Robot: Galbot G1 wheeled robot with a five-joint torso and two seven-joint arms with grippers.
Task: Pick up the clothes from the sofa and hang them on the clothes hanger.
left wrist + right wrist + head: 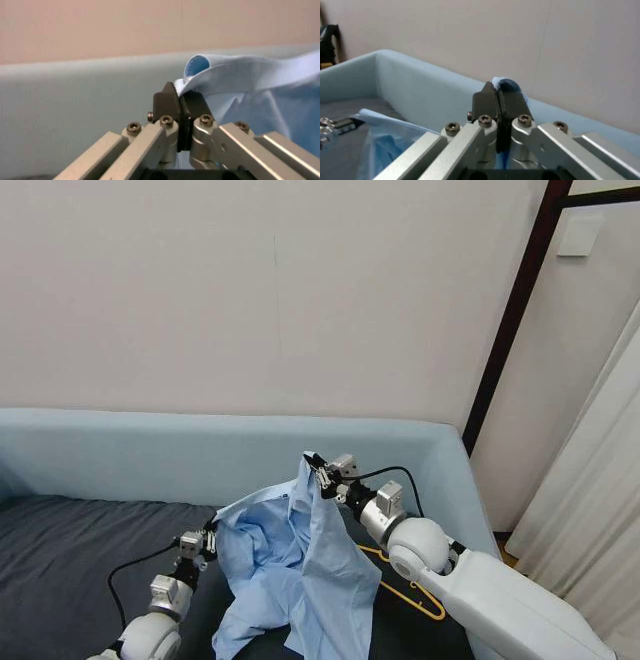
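A light blue shirt (300,575) hangs between my two grippers above the dark sofa seat. My right gripper (315,465) is shut on the shirt's top edge, holding it highest, near the sofa back. In the right wrist view a bit of blue cloth (502,83) pokes out of the shut right gripper (498,95). My left gripper (212,530) is lower and to the left, shut on the shirt's collar edge (200,71); the left gripper (179,98) pinches the fabric. A yellow clothes hanger (415,592) lies on the seat under my right arm, partly hidden by the shirt.
The light blue sofa back (150,455) runs behind the shirt, with its right armrest (455,480) close to my right arm. A dark seat cushion (70,550) stretches to the left. A white curtain (600,510) and a dark door frame (510,320) stand at the right.
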